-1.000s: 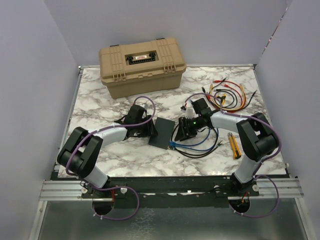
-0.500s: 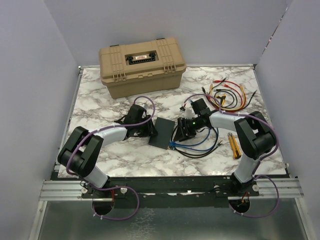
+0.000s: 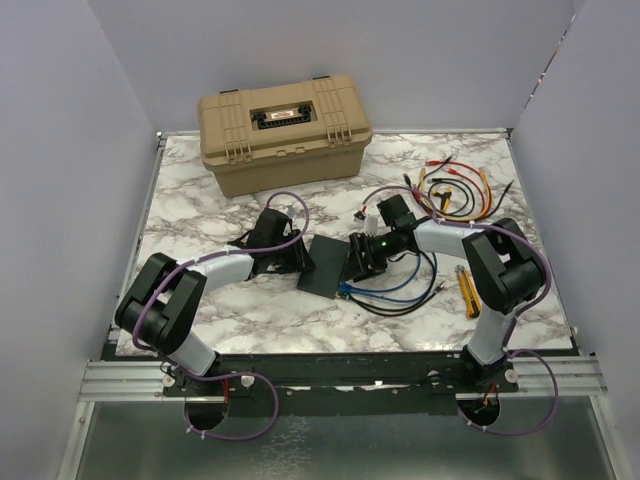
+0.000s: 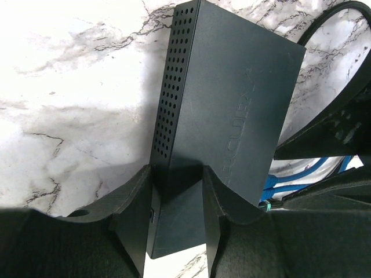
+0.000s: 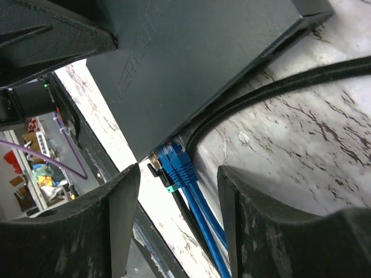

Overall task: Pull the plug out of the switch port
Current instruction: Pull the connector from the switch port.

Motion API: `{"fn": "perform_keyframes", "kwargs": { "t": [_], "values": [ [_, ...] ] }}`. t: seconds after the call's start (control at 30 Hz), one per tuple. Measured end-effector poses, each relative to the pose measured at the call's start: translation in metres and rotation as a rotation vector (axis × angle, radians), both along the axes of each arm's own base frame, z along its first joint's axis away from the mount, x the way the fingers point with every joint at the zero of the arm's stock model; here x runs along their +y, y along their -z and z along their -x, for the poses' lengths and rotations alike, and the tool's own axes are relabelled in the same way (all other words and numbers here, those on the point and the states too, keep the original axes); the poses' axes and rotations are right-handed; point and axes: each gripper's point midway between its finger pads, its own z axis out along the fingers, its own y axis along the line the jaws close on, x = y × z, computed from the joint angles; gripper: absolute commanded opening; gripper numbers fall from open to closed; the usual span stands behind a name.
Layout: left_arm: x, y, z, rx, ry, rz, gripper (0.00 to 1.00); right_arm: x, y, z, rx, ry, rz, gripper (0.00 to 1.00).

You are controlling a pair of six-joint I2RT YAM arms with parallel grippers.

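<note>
The switch is a flat matte-black box lying on the marble table between my two grippers. My left gripper holds its left end. In the left wrist view both fingers press the sides of the switch, so the left gripper is shut on it. Two blue plugs sit in ports on the switch's edge, beside a black plug with a teal band. My right gripper is open, one finger on either side of the blue cables just behind the plugs, touching nothing. From above, the right gripper is at the switch's right edge.
A large tan toolbox stands at the back. Coloured test leads lie at the back right and a yellow utility knife at the right. Black and blue cable loops trail from the switch toward the front right.
The left jaws have narrowed onto the switch. The right jaws have spread wider and the right gripper has shifted slightly left toward the switch's port edge.
</note>
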Motion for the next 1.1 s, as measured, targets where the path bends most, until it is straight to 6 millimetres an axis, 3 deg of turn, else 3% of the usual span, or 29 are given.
{"fn": "perform_keyframes", "kwargs": {
  "t": [0.43, 1.1],
  "values": [
    [0.0, 0.0, 0.0, 0.001, -0.005, 0.004, 0.33, 0.012, 0.008, 0.007, 0.045, -0.048, -0.041, 0.39],
    [0.0, 0.0, -0.001, 0.003, -0.008, 0.005, 0.32, 0.01, 0.014, 0.007, 0.16, -0.02, -0.205, 0.31]
  ]
}}
